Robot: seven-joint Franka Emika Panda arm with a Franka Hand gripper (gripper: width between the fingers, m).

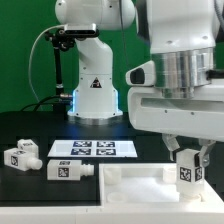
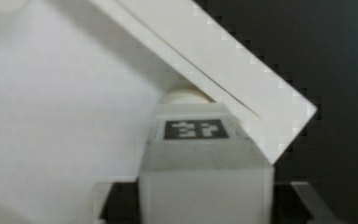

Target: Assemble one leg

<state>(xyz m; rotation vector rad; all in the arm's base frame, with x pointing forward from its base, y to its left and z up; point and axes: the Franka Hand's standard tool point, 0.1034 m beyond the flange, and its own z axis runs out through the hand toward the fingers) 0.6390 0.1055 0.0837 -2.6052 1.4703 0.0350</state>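
Observation:
My gripper (image 1: 190, 160) is shut on a white leg (image 1: 188, 171) with a black-and-white tag. It holds the leg upright over the right corner of the large flat white panel (image 1: 135, 185). In the wrist view the leg (image 2: 202, 160) fills the space between the dark fingers (image 2: 123, 200), and its stub end meets the panel's raised rim (image 2: 229, 80) at the corner. Three more legs lie on the black table at the exterior view's left, two (image 1: 20, 156) farther left and one (image 1: 68, 171) nearer the panel.
The marker board (image 1: 93, 149) lies flat behind the panel. The robot's white base (image 1: 93, 95) stands at the back, with a black cable on its left. A green wall closes the back.

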